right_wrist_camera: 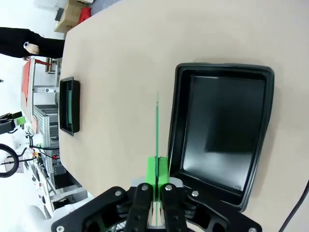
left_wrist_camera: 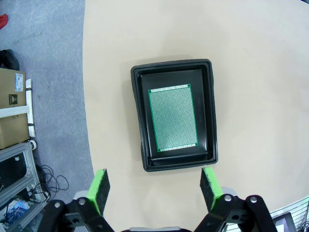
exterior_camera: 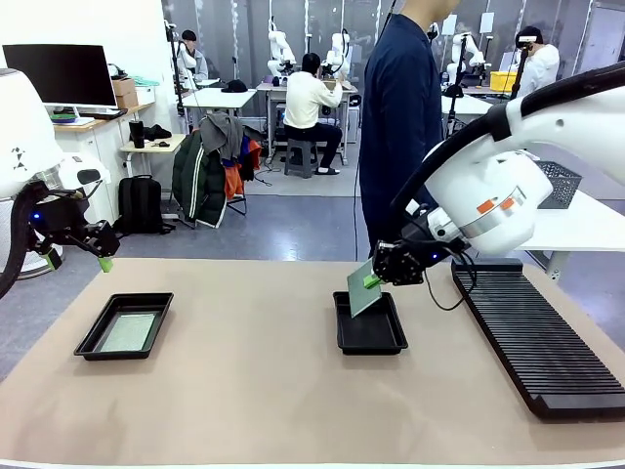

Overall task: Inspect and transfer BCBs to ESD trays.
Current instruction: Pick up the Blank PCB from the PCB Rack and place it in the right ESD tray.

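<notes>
My right gripper [exterior_camera: 373,280] is shut on the edge of a green BCB [exterior_camera: 362,289], held tilted just above the left rim of the middle ESD tray [exterior_camera: 369,335]. Seen from the right wrist, the BCB [right_wrist_camera: 157,130] is edge-on between the pads of that gripper [right_wrist_camera: 157,170], beside the bare black tray [right_wrist_camera: 219,130]. A second ESD tray [exterior_camera: 125,325] at the table's left holds a flat BCB [exterior_camera: 130,332]. My left gripper [exterior_camera: 104,263] hangs open high above that tray. Its view shows the tray [left_wrist_camera: 175,114] with the BCB [left_wrist_camera: 172,117] inside, beyond the gripper [left_wrist_camera: 157,186].
A long black ribbed rack [exterior_camera: 532,327] lies along the table's right side. A person in dark blue [exterior_camera: 400,107] stands at the far edge behind the middle tray. The tan table surface [exterior_camera: 254,381] is bare between the two trays.
</notes>
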You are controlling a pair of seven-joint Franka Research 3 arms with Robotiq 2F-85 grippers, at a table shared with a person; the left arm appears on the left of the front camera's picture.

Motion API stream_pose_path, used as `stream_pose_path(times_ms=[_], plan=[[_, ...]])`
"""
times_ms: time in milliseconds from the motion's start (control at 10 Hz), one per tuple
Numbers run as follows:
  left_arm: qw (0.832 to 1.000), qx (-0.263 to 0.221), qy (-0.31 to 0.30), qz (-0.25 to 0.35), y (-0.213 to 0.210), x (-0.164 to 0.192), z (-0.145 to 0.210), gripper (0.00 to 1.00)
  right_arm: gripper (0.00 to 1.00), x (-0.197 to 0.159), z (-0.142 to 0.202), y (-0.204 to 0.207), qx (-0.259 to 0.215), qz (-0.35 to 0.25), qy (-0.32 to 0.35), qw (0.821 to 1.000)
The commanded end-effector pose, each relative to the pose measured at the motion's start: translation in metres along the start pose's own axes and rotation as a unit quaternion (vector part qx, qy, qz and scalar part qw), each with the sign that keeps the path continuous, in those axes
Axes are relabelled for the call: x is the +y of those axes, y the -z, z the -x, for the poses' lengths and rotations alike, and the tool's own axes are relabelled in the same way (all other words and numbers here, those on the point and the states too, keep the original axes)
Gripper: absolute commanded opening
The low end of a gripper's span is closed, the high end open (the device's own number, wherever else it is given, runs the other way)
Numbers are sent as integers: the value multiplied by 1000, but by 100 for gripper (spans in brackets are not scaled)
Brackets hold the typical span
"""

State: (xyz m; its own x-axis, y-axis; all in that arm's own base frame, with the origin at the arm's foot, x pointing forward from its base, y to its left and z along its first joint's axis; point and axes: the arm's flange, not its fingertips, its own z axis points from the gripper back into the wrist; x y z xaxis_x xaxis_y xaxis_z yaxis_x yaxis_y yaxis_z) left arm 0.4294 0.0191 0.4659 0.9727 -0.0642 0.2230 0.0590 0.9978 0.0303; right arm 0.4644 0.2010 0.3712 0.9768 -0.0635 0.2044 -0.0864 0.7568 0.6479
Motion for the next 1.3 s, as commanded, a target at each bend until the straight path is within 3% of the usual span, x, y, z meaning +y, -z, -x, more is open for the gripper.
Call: stream_pose_path(times_ms=[0,600,1200], plan=[[1000,-2,-1,-1,1,0,1,100,2,-5,2,20,1,-6,2,1000],[1000,-2,-1,-1,1,0,1,100,2,-30,-7,45,27,4,7,1000],[1000,-2,-1,-1,1,0,1,100,2,-29,-3,43,34,6,15,999]])
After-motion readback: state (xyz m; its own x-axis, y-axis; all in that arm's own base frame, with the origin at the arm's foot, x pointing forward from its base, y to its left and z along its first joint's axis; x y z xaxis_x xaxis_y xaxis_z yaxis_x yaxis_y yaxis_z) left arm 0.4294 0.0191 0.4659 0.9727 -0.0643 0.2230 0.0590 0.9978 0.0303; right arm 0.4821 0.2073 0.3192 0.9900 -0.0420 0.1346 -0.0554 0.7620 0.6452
